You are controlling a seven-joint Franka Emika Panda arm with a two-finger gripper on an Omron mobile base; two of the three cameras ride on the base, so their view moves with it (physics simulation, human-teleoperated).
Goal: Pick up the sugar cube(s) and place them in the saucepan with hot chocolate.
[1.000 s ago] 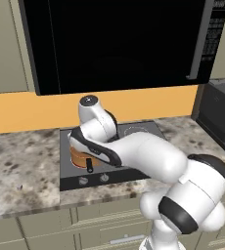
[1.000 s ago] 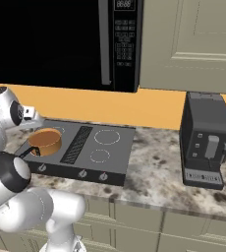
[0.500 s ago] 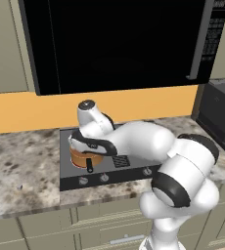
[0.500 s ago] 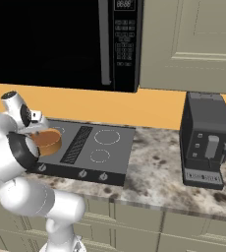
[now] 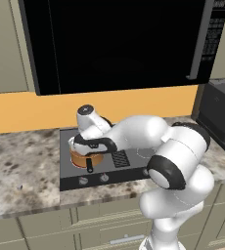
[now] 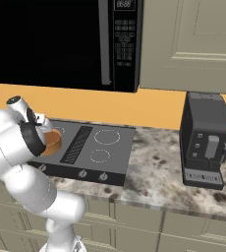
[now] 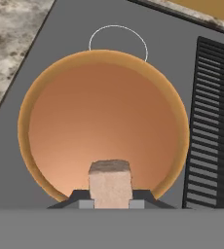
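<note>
In the hand view the fingers (image 7: 111,200) were clenched on a cube (image 7: 110,181), holding it just above the brown inside of the pan (image 7: 102,129). The pan sat on the stove (image 5: 129,166), at its front left burner, its black handle pointing toward the knobs (image 5: 92,179). Beyond lay the marbled surface (image 6: 159,172) and a coffee machine (image 6: 206,140).

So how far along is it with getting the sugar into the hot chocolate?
The pickup looks done: the end effector is shut on a sugar cube. In hand: it hangs right over the saucepan on the stove. Left: let go so the cube drops in. No cube shows inside yet.
</note>
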